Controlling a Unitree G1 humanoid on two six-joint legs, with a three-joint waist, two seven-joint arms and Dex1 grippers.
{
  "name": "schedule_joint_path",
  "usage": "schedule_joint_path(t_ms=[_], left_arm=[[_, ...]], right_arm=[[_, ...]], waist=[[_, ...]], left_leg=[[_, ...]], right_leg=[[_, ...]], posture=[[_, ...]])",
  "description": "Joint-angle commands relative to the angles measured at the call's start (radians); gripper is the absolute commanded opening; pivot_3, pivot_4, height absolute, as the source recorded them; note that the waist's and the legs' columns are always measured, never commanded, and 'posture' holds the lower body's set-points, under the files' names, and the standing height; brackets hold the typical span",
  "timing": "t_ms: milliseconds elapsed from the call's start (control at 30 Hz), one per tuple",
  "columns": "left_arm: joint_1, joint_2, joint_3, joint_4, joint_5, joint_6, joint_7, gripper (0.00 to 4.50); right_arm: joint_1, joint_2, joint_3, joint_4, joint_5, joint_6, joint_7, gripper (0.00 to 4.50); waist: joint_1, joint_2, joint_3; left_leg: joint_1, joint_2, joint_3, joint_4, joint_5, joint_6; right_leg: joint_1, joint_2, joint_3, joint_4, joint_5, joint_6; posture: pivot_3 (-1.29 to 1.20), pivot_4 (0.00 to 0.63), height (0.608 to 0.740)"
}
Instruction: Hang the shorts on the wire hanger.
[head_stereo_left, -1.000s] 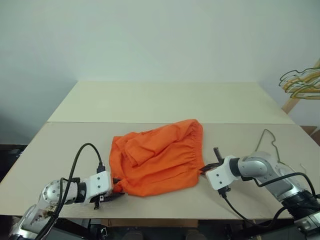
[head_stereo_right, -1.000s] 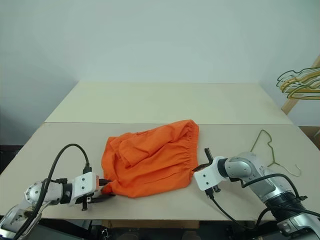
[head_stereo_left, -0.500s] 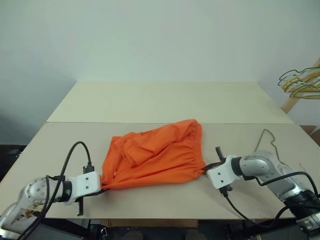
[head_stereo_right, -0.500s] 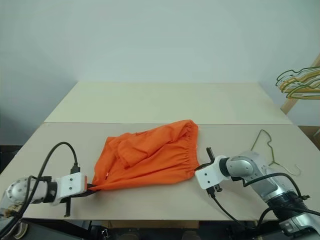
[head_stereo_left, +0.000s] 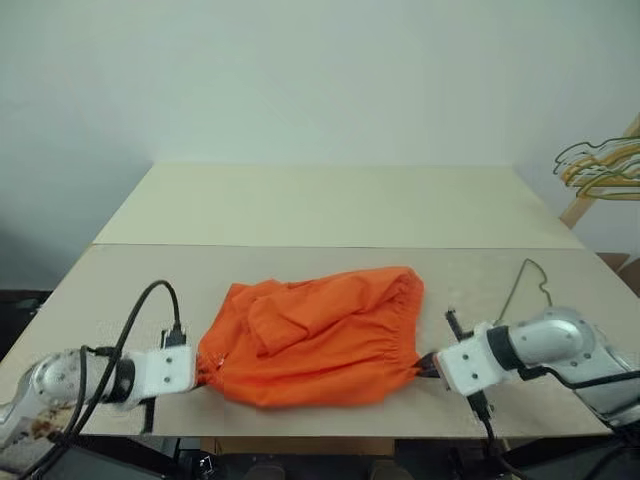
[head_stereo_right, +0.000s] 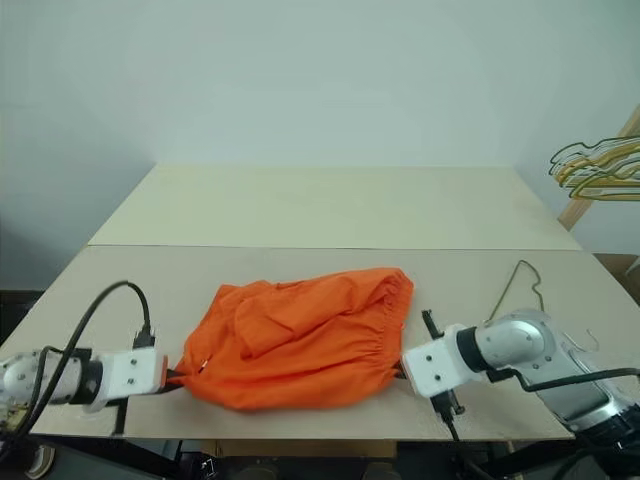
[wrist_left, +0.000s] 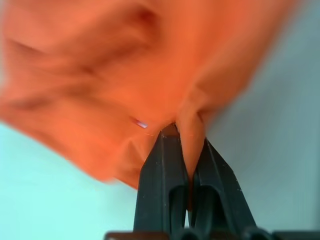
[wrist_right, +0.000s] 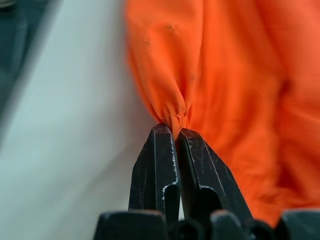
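**Both claws pinch the shorts at opposite ends above the table's near edge**

Left eye view: The shorts (head_stereo_left: 315, 335) are stretched sideways between the two arms, close to the near edge of the table (head_stereo_left: 330, 205). The left gripper (head_stereo_left: 200, 372) is clenched on the fabric's left corner; the right gripper (head_stereo_left: 428, 366) is clenched on the right corner, just below the gathered waistband. Both forearms lie low and nearly level, each pointing inward toward the cloth from its own side. The far half of the table, beyond the seam that crosses it, is bare and gives wide room. The wire hanger (head_stereo_left: 527, 283) lies flat on the table's right part, behind the right arm and apart from the shorts. A bunch of hangers (head_stereo_left: 600, 165) hangs at the right border, off the table.

Right eye view: The same layout. A narrow strip of table shows between the shorts' lower hem and the near edge. The wire hanger's hook curves toward the far side.

Left wrist view: The two black fingers (wrist_left: 162, 175) stand pressed together with a fold of orange cloth caught between their tips. Pale table surface shows to either side of the fabric.

Right wrist view: The fingers (wrist_right: 157, 165) are closed tight on a small gathered tuft of the shorts. Bare table lies beside the cloth, with the dark table edge at the corner.
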Motion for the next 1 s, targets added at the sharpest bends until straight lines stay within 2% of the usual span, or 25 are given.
schedule_joint_path(t_ms=[33,100,167,233,300,367,500,633,733,767,833,900,1000], left_arm=[[-0.364,-0.174,-0.003,0.161,0.125,0.117,0.345,0.02],[-0.509,-0.255,0.015,0.247,0.169,0.134,0.487,0.02],[-0.638,-0.282,0.059,0.316,0.199,0.077,0.618,0.02],[-0.72,-0.29,0.109,0.319,0.18,0.058,0.683,0.02],[-0.732,-0.27,0.144,0.28,0.154,0.035,0.682,0.02],[-0.691,-0.238,0.168,0.21,0.126,0.027,0.634,0.02],[-0.498,-0.189,0.243,0.019,-0.026,0.019,0.477,0.02],[-0.161,-0.109,0.299,-0.168,-0.155,0.032,0.254,0.02],[0.112,-0.031,0.315,-0.259,-0.19,0.023,0.08,0.02],[0.199,-0.005,0.314,-0.274,-0.174,0.005,0.036,0.02],[0.331,0.03,0.303,-0.279,-0.128,-0.02,-0.008,0.02],[0.427,0.061,0.268,-0.256,-0.026,-0.079,-0.015,0.02],[0.514,0.087,0.237,-0.241,0.052,-0.138,-0.033,0.02]], right_arm=[[-0.3,0.104,-0.077,0.255,-0.144,0.062,-0.277,0.0],[-0.422,0.148,-0.08,0.385,-0.22,0.047,-0.406,0.0],[-0.553,0.181,-0.091,0.517,-0.326,-0.021,-0.632,0.0],[-0.632,0.213,-0.128,0.575,-0.355,-0.083,-0.791,0.0],[-0.641,0.23,-0.155,0.561,-0.338,-0.114,-0.832,0.0],[-0.604,0.233,-0.165,0.515,-0.321,-0.155,-0.832,0.0],[-0.457,0.221,-0.154,0.395,-0.299,-0.238,-0.78,0.0],[-0.269,0.157,-0.086,0.312,-0.31,-0.362,-0.651,0.0],[-0.166,0.112,-0.028,0.282,-0.308,-0.435,-0.549,0.0],[-0.138,0.105,-0.011,0.277,-0.303,-0.442,-0.517,0.0],[-0.101,0.087,0.024,0.286,-0.325,-0.486,-0.477,0.0],[-0.062,0.053,0.063,0.275,-0.316,-0.509,-0.391,0.0],[-0.006,-0.03,0.088,0.217,-0.226,-0.519,-0.23,0.0]], waist=[[0.004,-0.002,0.0],[0.002,-0.004,-0.001],[-0.003,-0.007,-0.007],[-0.014,-0.007,-0.007],[-0.034,-0.008,-0.007],[-0.055,-0.008,-0.007],[-0.084,-0.008,-0.007],[-0.085,-0.007,-0.006],[-0.084,-0.006,-0.005],[-0.083,-0.005,-0.003],[-0.073,-0.003,0.003],[-0.059,-0.002,0.009],[-0.03,-0.001,0.009]], left_leg=[[0.002,0.0,-0.001,0.0,0.0,-0.001],[0.002,-0.001,-0.003,0.0,0.003,-0.005],[-0.006,-0.001,-0.006,-0.004,0.008,-0.014],[-0.01,-0.006,-0.008,-0.004,0.007,-0.017],[-0.028,-0.011,-0.012,-0.006,0.007,-0.018],[-0.037,-0.014,-0.013,0.0,0.007,-0.018],[-0.037,-0.016,-0.016,-0.002,0.005,-0.014],[-0.04,-0.018,-0.016,0.0,0.004,-0.013],[-0.037,-0.019,-0.013,0.002,0.006,-0.014],[-0.032,-0.019,-0.011,0.002,0.004,-0.009],[-0.008,-0.015,-0.009,-0.001,0.0,-0.003],[0.008,-0.012,-0.008,-0.002,-0.003,0.002],[0.023,-0.011,-0.009,-0.003,-0.007,0.007]], right_leg=[[0.001,0.0,-0.001,0.0,0.001,0.0],[0.001,0.001,-0.002,0.0,0.002,-0.001],[-0.008,0.0,-0.003,0.002,0.004,-0.001],[-0.022,-0.003,-0.002,0.015,0.004,-0.001],[-0.043,-0.007,-0.002,0.014,0.004,-0.001],[-0.054,-0.009,-0.002,0.021,0.004,-0.001],[-0.056,-0.013,-0.007,0.023,0.004,-0.001],[-0.053,-0.016,-0.008,0.012,0.006,0.003],[-0.048,-0.016,-0.005,0.01,0.008,0.005],[-0.044,-0.016,-0.004,0.009,0.007,0.005],[-0.019,-0.012,-0.003,0.006,0.006,0.002],[0.0,-0.008,-0.003,0.005,-0.001,-0.002],[0.008,-0.006,-0.002,0.006,-0.005,-0.004]], posture=[[0.09,0.0,0.74],[0.09,0.0,0.74],[0.08,0.0,0.74],[0.08,0.0,0.74],[0.08,0.0,0.74],[0.08,0.0,0.74],[0.08,0.0,0.74],[0.09,0.0,0.74],[0.1,0.0,0.74],[0.1,0.0,0.74],[0.11,0.0,0.74],[0.12,0.0,0.74],[0.12,0.0,0.74]])
